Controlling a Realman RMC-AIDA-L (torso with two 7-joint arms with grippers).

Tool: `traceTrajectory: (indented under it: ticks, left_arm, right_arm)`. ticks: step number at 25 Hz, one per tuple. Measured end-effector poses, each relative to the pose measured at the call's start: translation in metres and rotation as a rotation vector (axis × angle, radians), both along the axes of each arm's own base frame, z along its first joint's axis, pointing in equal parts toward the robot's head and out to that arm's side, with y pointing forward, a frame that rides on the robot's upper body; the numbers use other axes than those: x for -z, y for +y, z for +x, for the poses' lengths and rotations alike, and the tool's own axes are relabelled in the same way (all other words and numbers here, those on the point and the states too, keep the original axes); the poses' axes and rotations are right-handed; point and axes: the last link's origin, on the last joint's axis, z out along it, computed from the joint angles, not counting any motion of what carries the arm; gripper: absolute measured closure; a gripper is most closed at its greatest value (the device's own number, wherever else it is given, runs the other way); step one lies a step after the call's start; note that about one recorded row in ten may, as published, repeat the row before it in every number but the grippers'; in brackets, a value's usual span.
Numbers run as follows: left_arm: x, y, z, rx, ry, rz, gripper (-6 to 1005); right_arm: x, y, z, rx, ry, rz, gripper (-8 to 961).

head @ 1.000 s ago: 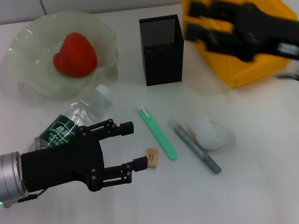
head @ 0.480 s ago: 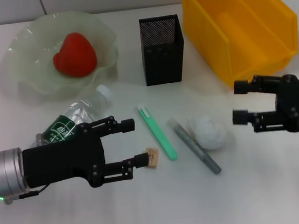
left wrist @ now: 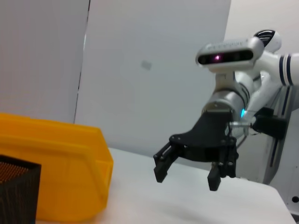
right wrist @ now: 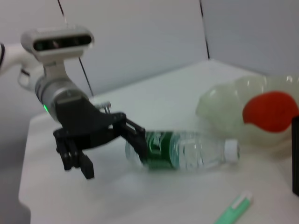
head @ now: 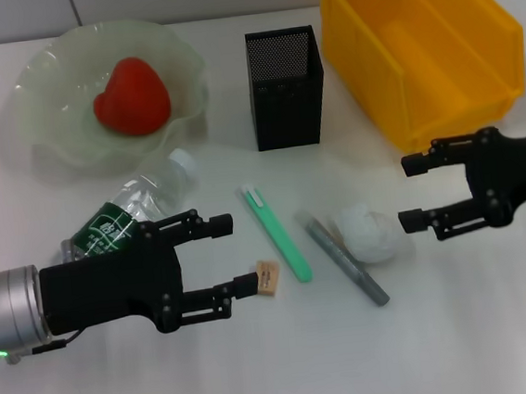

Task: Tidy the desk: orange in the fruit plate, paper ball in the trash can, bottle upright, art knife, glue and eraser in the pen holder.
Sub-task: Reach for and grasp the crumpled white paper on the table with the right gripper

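Right gripper (head: 414, 191), jaws apart, sits just right of the paper ball (head: 369, 232), not touching it. Left gripper (head: 236, 254), jaws apart, has the eraser (head: 269, 277) just beyond its near fingertip, bottle (head: 133, 207) lying behind.

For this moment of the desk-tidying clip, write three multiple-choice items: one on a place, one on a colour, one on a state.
1. Where is the paper ball?
A. in the yellow bin
B. on the desk beside the grey glue stick
C. in the fruit plate

2. What colour is the art knife?
A. green
B. red
C. black

3. How is the bottle?
A. upright
B. lying on its side
C. held in the right pincer

Answers: 1 B, the ball lies against the glue stick, in front of the open right pincer. 2 A, its body is light green. 3 B, it lies flat behind the open left pincer.
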Motion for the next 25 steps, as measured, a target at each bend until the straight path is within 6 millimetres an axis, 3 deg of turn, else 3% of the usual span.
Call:
traceTrajectory:
  ticks: [2,12,25]
  left_arm:
    - [0.001,-0.001,-0.001,0.0,0.003,0.002,218]
    - [0.004,-0.004,-0.002,0.016,0.014,0.005,218]
    - [0.005,-0.003,-0.002,0.015,0.014,0.007,219]
  right_arm:
    - [0.001,0.012,-0.011,-0.013,-0.083,-0.034,131]
    - [0.021,0.033,-0.036,-0.06,-0.273,-0.11,134]
    - [0.048,0.037,-0.039,-0.138,-0.438,-0.123,166]
